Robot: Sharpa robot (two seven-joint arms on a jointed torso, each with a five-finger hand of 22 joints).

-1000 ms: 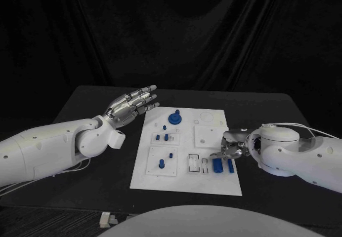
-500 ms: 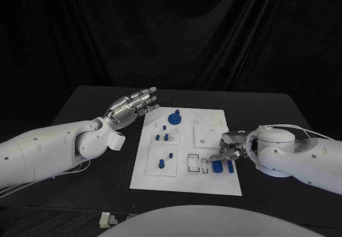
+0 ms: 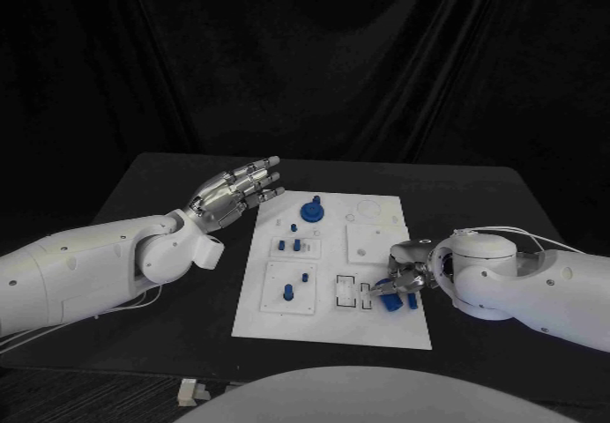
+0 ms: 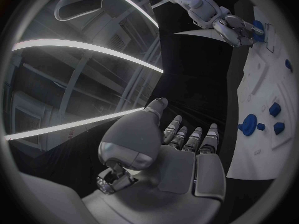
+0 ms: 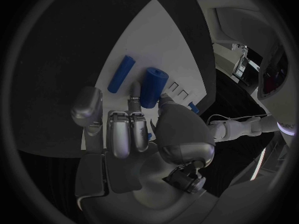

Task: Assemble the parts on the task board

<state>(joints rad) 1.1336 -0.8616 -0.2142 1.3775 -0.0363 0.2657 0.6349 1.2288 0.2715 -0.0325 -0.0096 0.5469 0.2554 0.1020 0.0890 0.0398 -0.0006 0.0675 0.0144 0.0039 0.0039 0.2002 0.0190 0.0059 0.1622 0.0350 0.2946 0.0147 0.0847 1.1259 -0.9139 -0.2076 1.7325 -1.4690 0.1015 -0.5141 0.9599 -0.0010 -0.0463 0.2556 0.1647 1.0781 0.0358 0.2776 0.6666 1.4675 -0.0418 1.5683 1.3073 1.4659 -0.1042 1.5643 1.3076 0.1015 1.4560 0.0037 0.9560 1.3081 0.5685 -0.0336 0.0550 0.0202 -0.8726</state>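
We list one flat white rectangular task board (image 3: 333, 264) at the middle of the black table (image 3: 152, 185), carrying small blue parts. The right hand (image 3: 400, 278) hovers over the board's near right corner, thumb and fingers pinching a short blue plastic cylinder (image 5: 152, 86); a longer blue rod (image 5: 121, 74) lies just beside it. The left hand (image 3: 235, 189) hovers left of the board, fingers spread, holding nothing.

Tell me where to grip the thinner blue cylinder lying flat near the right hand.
Pinch the thinner blue cylinder across its middle, from above: it lies flat on the white task board, long sides exposed. The thicker blue cylinder beside it leaves little room, and the right hand sits close.
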